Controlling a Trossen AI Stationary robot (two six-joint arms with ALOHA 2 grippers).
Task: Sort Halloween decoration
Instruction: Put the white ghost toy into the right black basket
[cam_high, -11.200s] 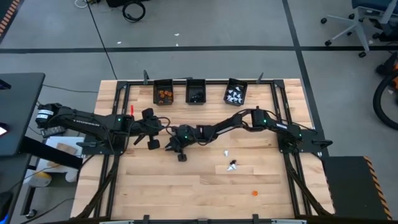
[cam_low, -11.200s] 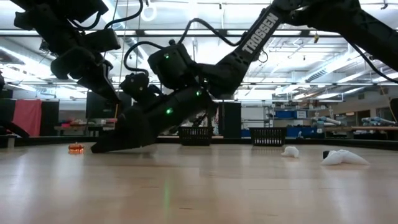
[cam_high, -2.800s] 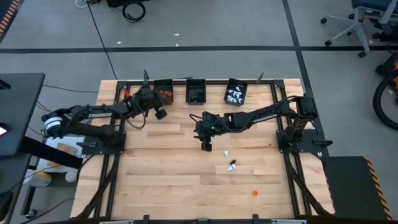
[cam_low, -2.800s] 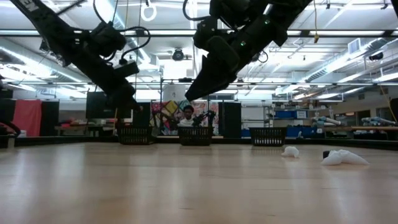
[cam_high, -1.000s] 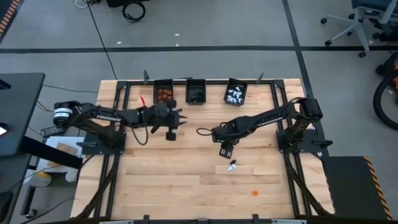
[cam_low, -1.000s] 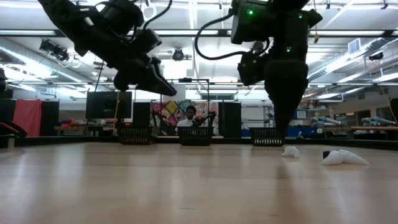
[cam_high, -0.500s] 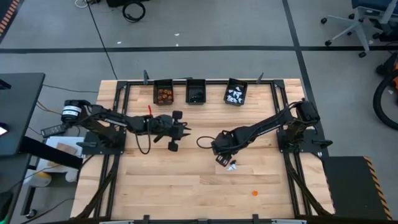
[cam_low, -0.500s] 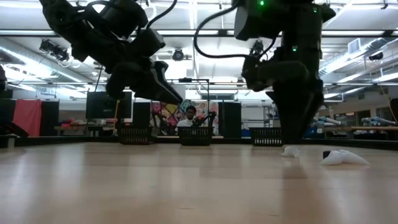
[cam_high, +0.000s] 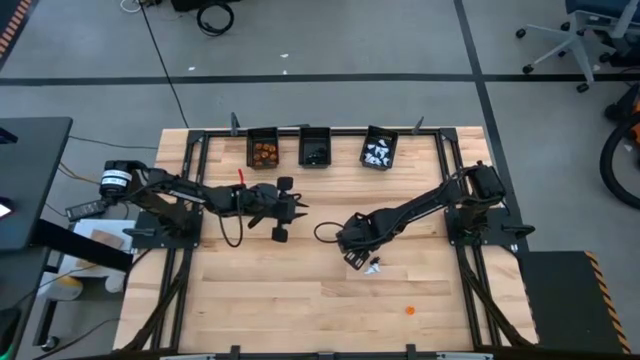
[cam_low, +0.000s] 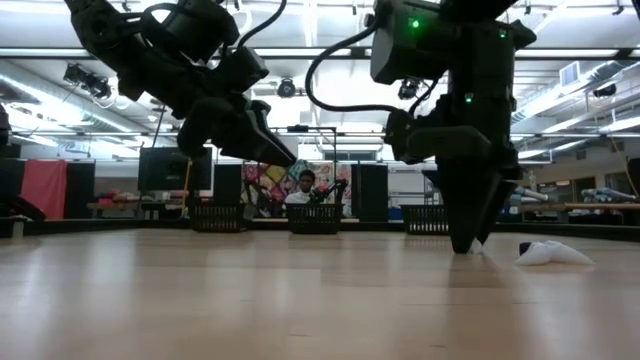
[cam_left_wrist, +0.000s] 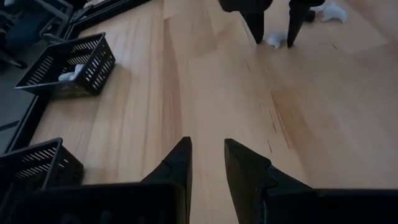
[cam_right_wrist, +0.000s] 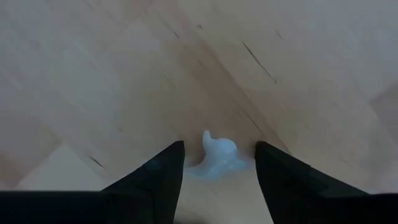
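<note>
Vs half a sec ago: right gripper (cam_right_wrist: 217, 165) dropped lower at frame centre-right, fingers apart, straddling small white glossy trinket (cam_right_wrist: 216, 154) on wood-plank table (cam_high: 300, 290). Left gripper (cam_left_wrist: 207, 158) mid-left, hovering, fingers narrowly apart, empty.

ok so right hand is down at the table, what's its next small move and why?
Probably close. The right hand is down at the light wooden tabletop with its fingers open, and the small white ghost-shaped trinket lies between them, not yet gripped. Closing should pinch it for a lift toward the small black rectangular bin holding white pieces. The left hand waits, raised.
</note>
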